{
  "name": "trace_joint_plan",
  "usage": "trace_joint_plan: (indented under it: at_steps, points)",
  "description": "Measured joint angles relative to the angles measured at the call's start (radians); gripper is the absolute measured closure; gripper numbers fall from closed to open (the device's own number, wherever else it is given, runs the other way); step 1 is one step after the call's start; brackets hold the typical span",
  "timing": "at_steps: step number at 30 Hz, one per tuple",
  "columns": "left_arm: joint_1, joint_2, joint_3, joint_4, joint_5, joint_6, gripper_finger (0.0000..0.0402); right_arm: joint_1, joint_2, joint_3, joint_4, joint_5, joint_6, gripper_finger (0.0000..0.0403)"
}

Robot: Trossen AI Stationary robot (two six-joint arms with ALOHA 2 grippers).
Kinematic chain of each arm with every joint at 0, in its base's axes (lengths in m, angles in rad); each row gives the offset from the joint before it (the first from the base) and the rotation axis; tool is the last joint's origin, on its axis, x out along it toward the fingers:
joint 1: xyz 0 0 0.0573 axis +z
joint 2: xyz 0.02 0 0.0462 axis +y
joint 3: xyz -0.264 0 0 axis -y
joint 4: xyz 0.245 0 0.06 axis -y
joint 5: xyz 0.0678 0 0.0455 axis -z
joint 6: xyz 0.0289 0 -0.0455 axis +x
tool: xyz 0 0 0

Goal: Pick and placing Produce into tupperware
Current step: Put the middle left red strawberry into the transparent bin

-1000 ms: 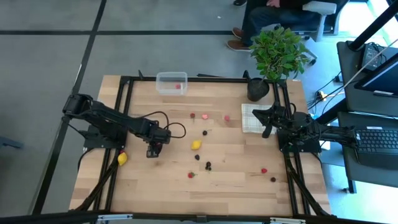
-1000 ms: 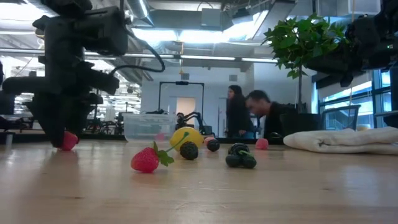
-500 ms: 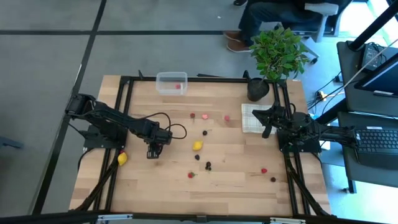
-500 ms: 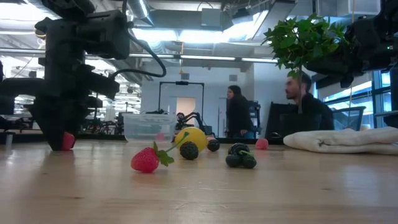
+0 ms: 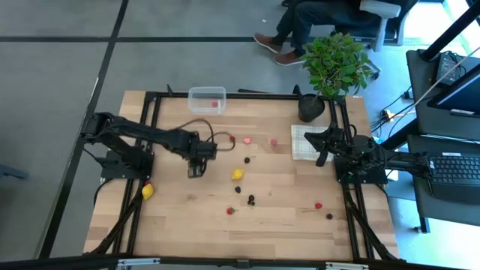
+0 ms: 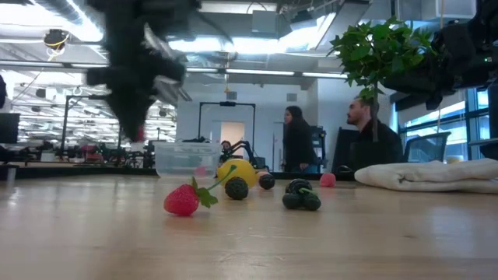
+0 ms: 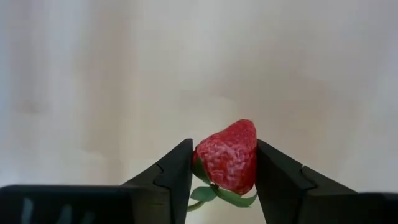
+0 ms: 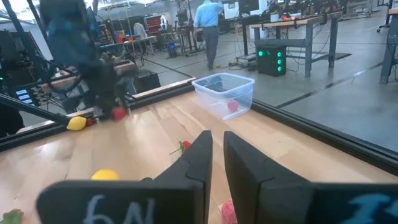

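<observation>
My left gripper (image 5: 196,172) hangs above the table left of the middle, shut on a red strawberry (image 7: 227,155). The right wrist view shows that berry (image 8: 118,113) clear of the wood. The tupperware (image 5: 207,100), a clear tub, stands at the far edge with one red piece inside (image 8: 232,106). More produce lies loose on the table: a yellow lemon (image 5: 237,175), a second lemon (image 5: 148,191), red berries (image 5: 232,139) and dark berries (image 5: 251,199). My right gripper (image 5: 322,157) waits shut at the right, beside the white cloth. My left gripper pinches the strawberry between its two fingers (image 7: 174,174), one on each side of the berry's body (image 7: 202,158). The fingers come from above, pointing steeply down. The leafy end (image 7: 221,194) lies toward the gripper and the tip points away. The berry is lifted clear of the table.
A white checked cloth (image 5: 302,142) and a black plant pot (image 5: 310,107) stand at the far right. A stemmed strawberry (image 5: 231,211) and other berries (image 5: 318,205) lie toward the near edge. Black frame rails border the tabletop. People sit and stand beyond the far edge.
My left gripper has risen from the tabletop and gone a little toward the table's right and far edges. The strawberry that lay on the wood between its fingers has come up with it and is lifted clear.
</observation>
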Motion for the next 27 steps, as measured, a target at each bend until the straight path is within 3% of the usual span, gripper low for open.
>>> trace_joint_plan:
  at_steps: [5, 9, 14, 19, 27]
  points:
    - [0.128, -0.001, 0.174, -0.04, -0.154, 0.1, 0.0272, 0.0, 0.0, 0.0, 0.002, 0.0, -0.021, 0.0358]
    - [0.261, -0.002, 0.303, -0.033, -0.22, 0.164, 0.0263, 0.0, 0.0, 0.0, 0.009, 0.0, -0.023, 0.0358]
    - [0.473, -0.002, 0.406, -0.028, -0.19, 0.139, 0.0266, 0.0, 0.0, 0.0, 0.009, 0.0, -0.023, 0.0358]
    - [0.658, 0.013, 0.416, 0.003, -0.076, 0.099, 0.027, 0.0, 0.0, 0.0, 0.009, 0.0, -0.023, 0.0358]
    - [0.735, 0.194, 0.416, 0.12, -0.001, 0.127, 0.0264, 0.0, 0.0, 0.0, 0.009, 0.0, -0.027, 0.0358]
